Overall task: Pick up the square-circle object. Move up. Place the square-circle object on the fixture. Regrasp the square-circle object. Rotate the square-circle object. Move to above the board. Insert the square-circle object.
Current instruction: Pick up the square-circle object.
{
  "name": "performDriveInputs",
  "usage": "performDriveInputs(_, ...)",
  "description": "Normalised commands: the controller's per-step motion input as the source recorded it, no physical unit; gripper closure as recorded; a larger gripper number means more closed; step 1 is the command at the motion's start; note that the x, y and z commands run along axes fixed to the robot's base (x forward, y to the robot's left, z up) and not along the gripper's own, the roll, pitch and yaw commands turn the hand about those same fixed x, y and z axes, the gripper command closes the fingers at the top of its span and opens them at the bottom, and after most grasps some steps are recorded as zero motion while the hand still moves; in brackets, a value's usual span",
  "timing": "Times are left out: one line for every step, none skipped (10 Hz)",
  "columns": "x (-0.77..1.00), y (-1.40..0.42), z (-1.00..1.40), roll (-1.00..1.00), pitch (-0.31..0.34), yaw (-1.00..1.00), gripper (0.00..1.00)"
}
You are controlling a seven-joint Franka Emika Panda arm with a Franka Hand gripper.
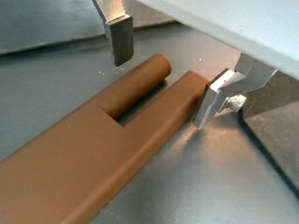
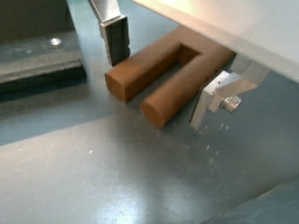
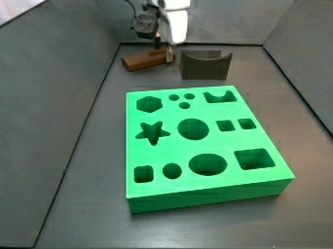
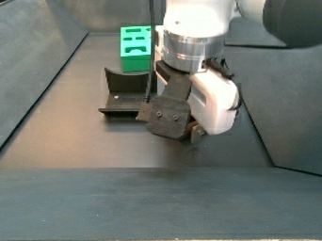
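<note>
- The square-circle object (image 3: pixel 146 59), a slim reddish-brown block, lies flat on the grey tabletop (image 3: pixel 78 146) at the far end of the workspace in a side view, left of the fixture (image 3: pixel 203 64) and well beyond the green board (image 3: pixel 202 146).
- The arm reaches straight down from above, its white wrist housing vertical over the block's pronged end; the claw (image 3: pixel 162 39) sits low at the block, close to the tabletop.
- In both wrist views the claw (image 1: pixel 170 66) stands open astride the block's forked end: one silver finger (image 1: pixel 121 39) with its dark pad hangs clear beside the rounded prong, with a gap showing between pad and wood.
- The opposite finger (image 1: pixel 216 98) stands right against the outer face of the squared prong; whether it actually presses the wood cannot be told.
- From the opposite wrist camera the two prongs of the square-circle object (image 2: pixel 163 74) point between the fingers (image 2: pixel 114 39), the claw (image 2: pixel 163 74) not closed on them.
- In a side view from behind, the claw's body (image 4: pixel 189 104) hides the block; the fixture (image 4: pixel 126 92) stands to its left, the board (image 4: pixel 138 47) farther back.
</note>
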Motion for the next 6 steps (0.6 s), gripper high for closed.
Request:
performDriveInputs(-0.16,0.00,-0.29,-0.05,-0.471,-0.11,0.00)
performDriveInputs(-0.17,-0.05,0.00,-0.01,-0.307,-0.06,0.00)
performDriveInputs(-0.22,-0.12,0.00,0.00,-0.286,-0.01,0.00)
performDriveInputs(-0.15,-0.07,-0.02,0.00,-0.213,0.00,0.00)
performDriveInputs(0.00,0.00,0.00,0.00,-0.044,0.00,0.00)
performDriveInputs(0.00,0.00,0.00,0.00,0.000,0.00,0.00)
